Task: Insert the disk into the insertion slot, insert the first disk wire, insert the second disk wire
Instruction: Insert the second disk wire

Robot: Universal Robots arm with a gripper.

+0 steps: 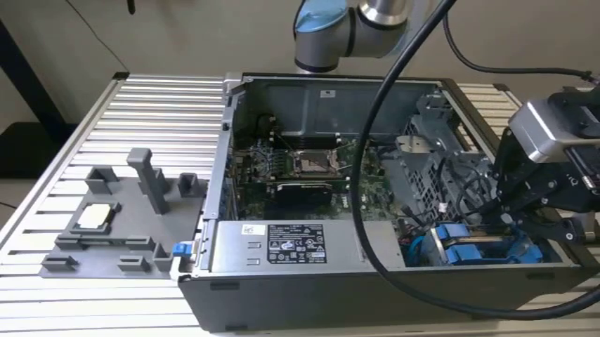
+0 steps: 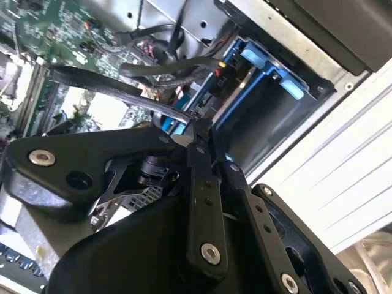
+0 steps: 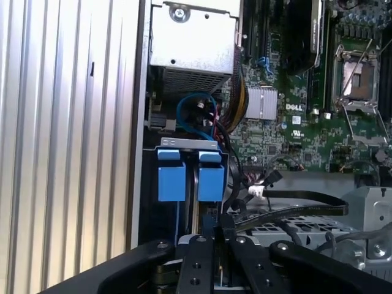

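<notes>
In the exterior view my gripper (image 1: pixel 511 210) reaches down into the open computer case at the exterior view's right, just above the blue drive carriers (image 1: pixel 468 247). Both wrist views show my black fingers (image 2: pixel 199 131) (image 3: pixel 215 233) pressed together on the end of a flat black disk wire (image 2: pixel 104 86) (image 3: pixel 306 196), which loops back toward the motherboard. The disk's blue carrier (image 3: pixel 184 174) (image 2: pixel 269 67) sits inside the insertion slot (image 3: pixel 147 208), its two blue tabs facing out. The disk's metal body is hidden inside the bay.
A grey power-supply box (image 1: pixel 281 246) (image 3: pixel 193 43) with a white sticker fills the case's front. The green motherboard (image 1: pixel 300 168) (image 3: pixel 306 122) lies behind it, beside a perforated metal cage (image 1: pixel 431 161). A grey fixture tray (image 1: pixel 112 217) rests on the slatted table (image 1: pixel 140 98). Loose cables cross the bay.
</notes>
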